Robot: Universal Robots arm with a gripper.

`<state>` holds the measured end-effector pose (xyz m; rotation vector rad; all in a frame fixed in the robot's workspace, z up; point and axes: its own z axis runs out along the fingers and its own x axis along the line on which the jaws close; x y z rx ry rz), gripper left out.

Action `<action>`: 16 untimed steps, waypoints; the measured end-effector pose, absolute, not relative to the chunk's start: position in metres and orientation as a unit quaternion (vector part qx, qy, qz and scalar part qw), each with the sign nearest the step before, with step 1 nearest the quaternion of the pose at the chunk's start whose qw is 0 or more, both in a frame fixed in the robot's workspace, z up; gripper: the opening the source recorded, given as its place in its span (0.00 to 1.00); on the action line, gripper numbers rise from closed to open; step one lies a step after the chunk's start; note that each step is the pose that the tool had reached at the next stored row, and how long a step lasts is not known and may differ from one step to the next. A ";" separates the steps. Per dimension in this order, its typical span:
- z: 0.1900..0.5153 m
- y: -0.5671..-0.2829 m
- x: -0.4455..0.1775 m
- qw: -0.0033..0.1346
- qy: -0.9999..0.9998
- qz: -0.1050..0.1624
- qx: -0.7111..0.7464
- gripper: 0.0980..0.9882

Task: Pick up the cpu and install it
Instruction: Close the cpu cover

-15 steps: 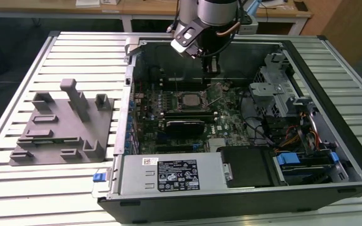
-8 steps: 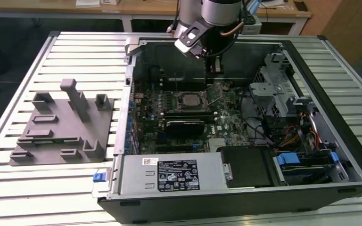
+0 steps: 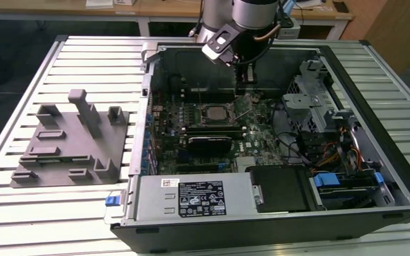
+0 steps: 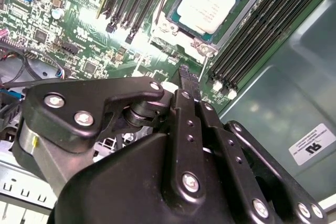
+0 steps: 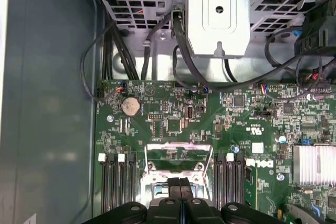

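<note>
Inside the socket [image 4: 171, 31] sits the cpu [image 4: 210, 1]; just beside the socket hangs the gripper [image 4: 188, 74], jaws pinched together, empty.

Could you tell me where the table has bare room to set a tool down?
In the exterior view, the ribbed metal table is bare on the far and near sides of the grey plastic block fixture; inside the black computer case it is crowded.

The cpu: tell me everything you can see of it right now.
The cpu is a flat square chip with a silvery-white metal top and a thin greenish rim. It lies flat in its metal-bordered socket. The gripper, shut and empty, is apart from it.
</note>
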<state>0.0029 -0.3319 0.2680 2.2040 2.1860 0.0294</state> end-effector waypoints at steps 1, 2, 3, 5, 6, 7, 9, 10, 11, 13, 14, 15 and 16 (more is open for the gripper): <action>0.268 -0.332 0.004 0.019 0.704 0.009 0.710 0.01; 0.268 -0.332 0.004 0.019 0.704 0.009 0.710 0.01; 0.268 -0.332 0.005 0.019 0.704 0.009 0.710 0.01; 0.268 -0.332 0.007 0.019 0.704 0.009 0.710 0.01; 0.268 -0.332 0.008 0.019 0.704 0.009 0.710 0.01; 0.268 -0.332 0.009 0.019 0.704 0.009 0.710 0.01; 0.268 -0.332 0.010 0.019 0.704 0.009 0.710 0.01; 0.268 -0.332 0.011 0.019 0.704 0.009 0.710 0.01; 0.268 -0.332 0.012 0.019 0.704 0.009 0.710 0.01; 0.268 -0.331 0.014 0.019 0.704 0.009 0.710 0.01; 0.268 -0.331 0.016 0.019 0.704 0.009 0.710 0.01; 0.268 -0.331 0.017 0.019 0.704 0.009 0.710 0.01; 0.268 -0.331 0.019 0.019 0.704 0.010 0.710 0.01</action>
